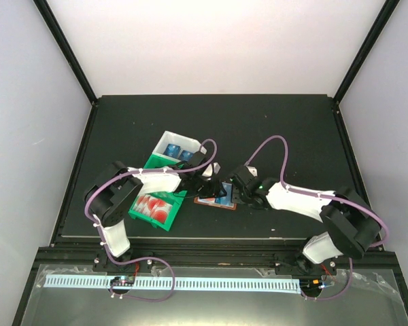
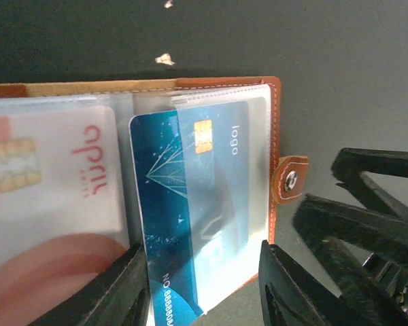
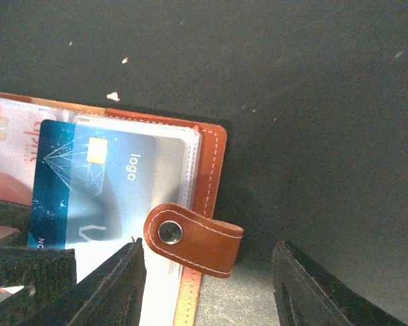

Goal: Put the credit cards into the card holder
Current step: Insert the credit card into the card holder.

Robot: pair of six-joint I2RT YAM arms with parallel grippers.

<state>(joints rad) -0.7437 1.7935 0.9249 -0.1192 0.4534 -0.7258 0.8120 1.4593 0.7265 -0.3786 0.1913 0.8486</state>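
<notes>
Card holder (image 1: 216, 200) lies open on the table (image 1: 279, 129), between both grippers. Blue card (image 2: 190, 204) sits askew, partly inside the clear pocket (image 2: 256, 156) by the snap tab (image 2: 290, 180); red-and-white card (image 2: 47, 183) fills the neighbouring pocket. Step in hand, judged: seating blue card. Next move needs a straightening push fully home. Left gripper (image 2: 204, 292): jaws parted, straddling the card's near edge, clamping nothing. Right gripper (image 3: 207, 285): jaws wide, tab between them, holding nothing. Farther left, tray (image 1: 164, 223) holds further cards (image 1: 155, 207).
</notes>
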